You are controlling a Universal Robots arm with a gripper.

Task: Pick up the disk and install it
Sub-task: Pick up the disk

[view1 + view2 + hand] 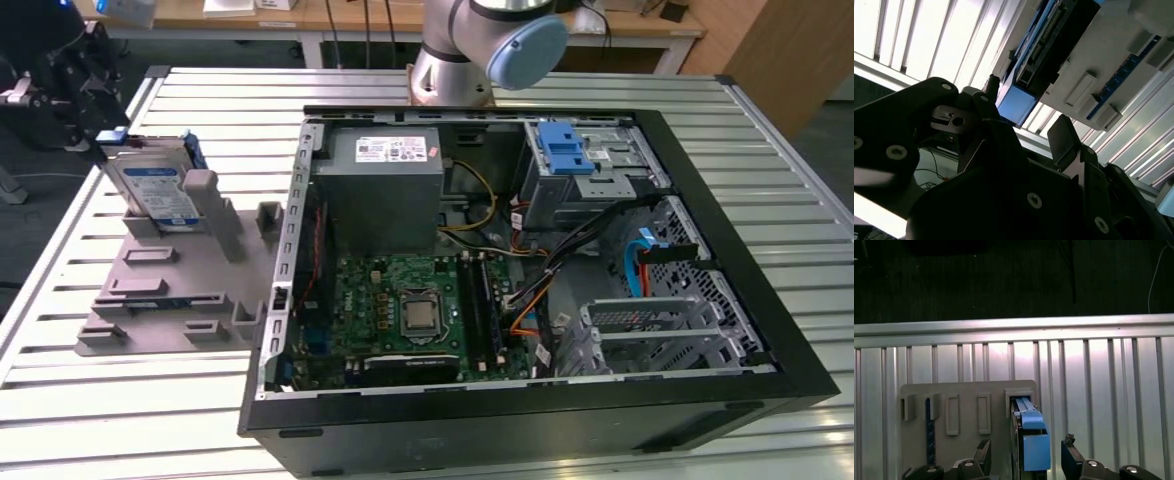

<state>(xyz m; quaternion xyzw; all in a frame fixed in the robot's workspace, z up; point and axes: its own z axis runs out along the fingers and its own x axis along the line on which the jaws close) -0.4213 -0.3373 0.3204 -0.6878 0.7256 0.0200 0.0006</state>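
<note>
**While poised over the racked disk (1035,450), hand (1026,445) open and holding nothing**

Shown in the first wrist view: hand released, one dark fingertip (983,449) on each side of the disk, with pale metal visible in the right gap and the grey holder block in the left, so near it but not touching. Disk seen edge-on, blue rail frame toward the camera, standing upright in a slot of a grey holder block (954,405).

Shown in the exterior view: black hand at the exterior view's left, just above the disk's upper end. White-and-blue label facing the camera. Holder block lying on a slatted metal worktop (120,430), just beside an open black computer case (534,425). Inside the case: a green motherboard (400,300), a grey power supply (380,195) and, toward the far corner, a metal drive cage (607,175) carrying a bare blue latch (566,150). Cage well apart from the disk, with the case wall between them.

Judged to be the pick-up step, at the point of lining up on the disk: no grasp made, nothing installed. Judged to call for fingers kept centred across the disk's thickness, an even close on both broad faces, and a pull in line with the slot, to keep the blue rail frame from catching on the holder block.
</note>
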